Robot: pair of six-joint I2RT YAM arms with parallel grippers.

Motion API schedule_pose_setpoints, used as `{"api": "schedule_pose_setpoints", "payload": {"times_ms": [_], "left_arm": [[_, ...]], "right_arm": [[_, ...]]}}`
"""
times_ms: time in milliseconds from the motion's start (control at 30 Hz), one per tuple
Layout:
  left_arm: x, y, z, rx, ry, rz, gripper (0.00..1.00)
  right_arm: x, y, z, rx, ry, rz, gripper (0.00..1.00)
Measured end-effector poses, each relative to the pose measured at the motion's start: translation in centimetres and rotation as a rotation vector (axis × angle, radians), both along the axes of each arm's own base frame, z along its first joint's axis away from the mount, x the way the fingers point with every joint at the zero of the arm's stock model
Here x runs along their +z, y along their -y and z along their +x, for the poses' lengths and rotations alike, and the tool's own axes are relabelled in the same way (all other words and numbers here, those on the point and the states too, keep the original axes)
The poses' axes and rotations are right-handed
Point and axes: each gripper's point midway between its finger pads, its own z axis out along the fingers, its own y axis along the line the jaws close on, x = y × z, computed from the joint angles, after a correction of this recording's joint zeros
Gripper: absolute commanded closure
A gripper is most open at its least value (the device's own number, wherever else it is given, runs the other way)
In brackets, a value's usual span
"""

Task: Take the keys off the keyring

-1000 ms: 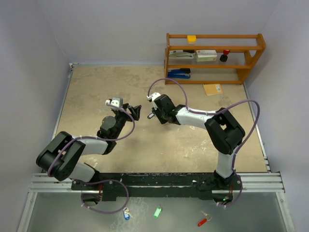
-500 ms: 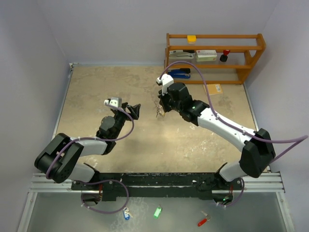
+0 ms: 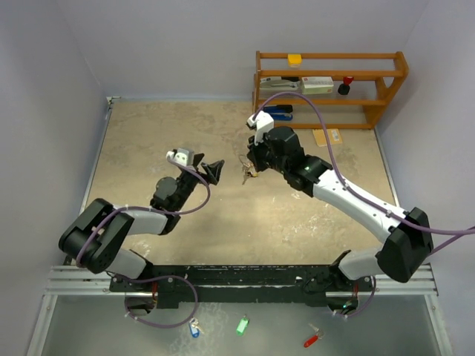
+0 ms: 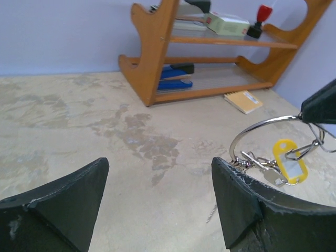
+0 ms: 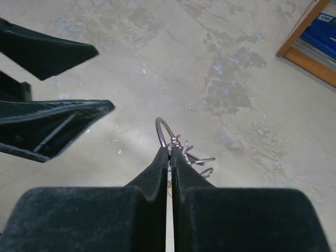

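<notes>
My right gripper (image 3: 251, 165) is shut on the keyring (image 3: 246, 168), a thin silver wire ring held above the table. In the right wrist view the ring (image 5: 163, 131) sticks out past the closed fingertips, with silver keys (image 5: 198, 160) hanging beside it. In the left wrist view the ring (image 4: 261, 129) hangs from the right gripper's tip (image 4: 321, 106), carrying a yellow-headed key (image 4: 289, 163) and small silver keys (image 4: 256, 161). My left gripper (image 3: 212, 170) is open and empty, just left of the ring. No black-headed key shows.
A wooden shelf (image 3: 328, 86) at the back right holds a blue stapler (image 3: 276, 113), boxes and a red item. A tan notepad (image 3: 327, 136) lies in front of it. Blue (image 3: 194, 328), green (image 3: 242, 325) and red-headed (image 3: 312, 340) keys lie below the arm bases.
My right arm has lifted the keyring. My left gripper has shifted right, closer to the ring, still open.
</notes>
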Motion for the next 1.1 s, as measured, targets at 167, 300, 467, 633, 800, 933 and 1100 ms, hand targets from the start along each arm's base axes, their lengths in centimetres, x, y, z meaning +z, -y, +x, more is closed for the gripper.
{"api": "schedule_pose_setpoints", "payload": {"times_ms": [167,300,467,633,800,933,1100], "left_arm": [[0.0,3.2,1.2,-0.13,0.049,0.082,0.22],[0.1,4.8,1.5,-0.202,0.105,0.131,0.21],[0.5,6.3,0.7,-0.301,0.164,0.157,0.2],[1.7,7.2,-0.4,-0.377,0.225,0.147,0.2],[3.1,7.7,-1.9,-0.447,0.263,0.134,0.2],[4.5,7.8,-2.8,-0.478,0.29,0.133,0.2],[4.7,6.4,-2.8,-0.412,0.275,0.2,0.19]], "right_arm": [[1.0,-0.2,-0.5,0.02,0.008,0.028,1.0],[1.6,-0.1,-0.8,0.026,0.015,0.042,1.0],[2.6,0.1,-1.3,0.032,0.03,0.058,1.0],[3.4,0.4,-1.6,0.033,0.045,0.071,1.0],[3.4,0.3,-1.7,0.039,0.044,0.074,1.0],[3.4,0.4,-1.7,0.04,0.044,0.074,1.0],[3.0,0.5,-1.9,0.039,0.039,0.069,1.0]]}}
